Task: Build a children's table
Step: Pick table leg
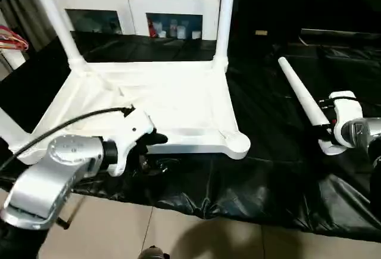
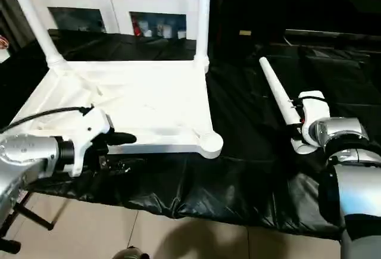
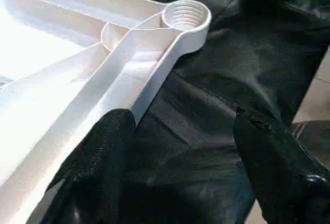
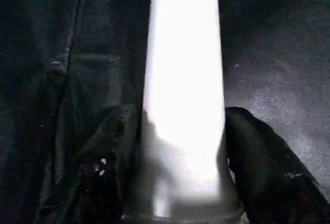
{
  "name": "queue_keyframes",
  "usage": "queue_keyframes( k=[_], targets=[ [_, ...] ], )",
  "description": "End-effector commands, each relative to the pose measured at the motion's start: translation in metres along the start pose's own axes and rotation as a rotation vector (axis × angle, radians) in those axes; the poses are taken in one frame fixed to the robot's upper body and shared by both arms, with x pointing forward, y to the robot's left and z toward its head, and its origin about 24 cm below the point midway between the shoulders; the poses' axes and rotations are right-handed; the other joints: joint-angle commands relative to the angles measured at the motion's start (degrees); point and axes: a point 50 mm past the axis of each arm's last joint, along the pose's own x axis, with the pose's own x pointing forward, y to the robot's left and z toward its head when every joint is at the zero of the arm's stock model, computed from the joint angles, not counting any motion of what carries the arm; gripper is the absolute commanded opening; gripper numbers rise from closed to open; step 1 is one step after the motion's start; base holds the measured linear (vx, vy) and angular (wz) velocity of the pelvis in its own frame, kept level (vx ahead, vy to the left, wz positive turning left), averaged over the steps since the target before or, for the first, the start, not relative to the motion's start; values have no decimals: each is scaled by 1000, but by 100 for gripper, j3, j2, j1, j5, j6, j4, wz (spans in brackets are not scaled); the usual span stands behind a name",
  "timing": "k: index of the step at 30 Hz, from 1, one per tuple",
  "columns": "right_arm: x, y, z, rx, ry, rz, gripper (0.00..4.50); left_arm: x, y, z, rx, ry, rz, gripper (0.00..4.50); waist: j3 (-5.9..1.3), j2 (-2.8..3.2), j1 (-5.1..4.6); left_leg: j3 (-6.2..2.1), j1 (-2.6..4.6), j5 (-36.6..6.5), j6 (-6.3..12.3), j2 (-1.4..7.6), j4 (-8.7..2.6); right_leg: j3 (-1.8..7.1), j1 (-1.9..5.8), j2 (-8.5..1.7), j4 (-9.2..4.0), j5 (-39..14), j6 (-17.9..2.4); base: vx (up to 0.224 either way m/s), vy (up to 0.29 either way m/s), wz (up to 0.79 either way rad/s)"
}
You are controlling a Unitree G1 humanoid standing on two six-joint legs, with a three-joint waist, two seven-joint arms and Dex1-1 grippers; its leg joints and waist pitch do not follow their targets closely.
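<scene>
Black sheeting carries the upturned children's table (image 1: 149, 101), its empty corner socket (image 3: 185, 15) facing up for the loose leg (image 1: 300, 89) pinched by the right gripper (image 4: 183, 147), while the left gripper (image 3: 180, 167), spread, straddles the rim.

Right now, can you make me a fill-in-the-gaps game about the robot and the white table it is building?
1. The table top lies upside down on a ____ sheet.
2. The right gripper has its fingers on either side of a loose white ____.
3. The near corner socket is empty and has a screw ____ inside.
4. The left gripper sits beside the table's near rim with its fingers ____.

Missing words: black; leg; thread; open
</scene>
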Motion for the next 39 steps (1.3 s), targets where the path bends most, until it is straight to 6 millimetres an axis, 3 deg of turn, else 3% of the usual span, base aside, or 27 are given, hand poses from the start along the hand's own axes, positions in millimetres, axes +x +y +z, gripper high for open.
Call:
queue_keyframes(
  k=[1,3,11,18,20,24,25,31,33,34,35,36,39],
  targets=[
    [1,1,-7,20,37,13,239,-2,1,3,8,0,-2,350,-352,-3,30,-28,47,-2094,-45,30,-349,158,243,-346,-462,-2290,-1057,0,0,0],
    [2,0,-12,40,44,13,209,-4,2,5,12,1,-5,350,-352,19,43,-33,56,-2124,-60,33,-348,157,237,-349,-463,-2334,-1050,0,0,0],
    [1,-6,-9,138,-31,0,194,2,10,13,16,-60,33,350,-351,21,27,-35,83,-2259,-108,21,-346,148,227,-332,-485,-2442,-966,0,0,0],
    [-3,-1,9,315,-241,164,193,28,25,28,-74,-243,191,350,-383,-39,6,13,31,-1820,41,-4,-301,136,273,-317,-492,-2172,-936,0,0,0],
    [-3,1,9,347,-264,203,193,34,25,30,-85,-265,203,350,-422,-62,13,9,3,-1580,123,9,-298,140,309,-336,-456,-1995,-973,0,0,0],
    [-2,5,10,384,-307,258,193,42,25,34,-88,-295,228,350,-444,-85,12,32,-19,-1221,287,22,-263,144,298,-337,-442,-1659,-1073,0,0,0],
    [-1,11,11,402,-371,325,193,49,25,37,-101,-318,246,350,-444,-122,4,45,-32,-1161,332,22,-259,141,301,-328,-446,-1630,-1080,0,0,0],
    [-10,48,17,418,-655,646,193,69,27,48,-163,-389,297,350,-483,-149,51,35,-69,-796,589,60,-249,153,315,-346,-414,-1322,-910,0,0,0],
    [-13,54,16,413,-680,688,192,72,27,50,-173,-399,296,350,-497,-168,37,30,-97,-644,605,53,-242,147,321,-341,-390,-1248,-963,0,0,0],
    [-19,69,12,402,-717,777,192,77,26,54,-195,-417,277,350,-462,-151,52,53,-89,-629,618,33,-245,162,297,-315,-451,-1372,-872,0,0,0],
    [-24,80,9,395,-745,842,192,81,25,56,-210,-430,264,350,-494,-133,87,38,-63,-638,603,57,-239,164,292,-342,-416,-1369,-864,0,0,0],
    [-32,96,3,391,-771,932,192,87,22,61,-237,-453,234,350,-480,-141,75,38,-77,-661,621,52,-253,161,292,-335,-444,-1440,-778,0,0,0],
    [-39,113,-4,373,-764,1035,192,94,17,68,-282,-487,181,350,-471,-158,71,24,-72,-777,540,68,-294,156,284,-354,-490,-1730,-713,0,0,0]
  ],
)
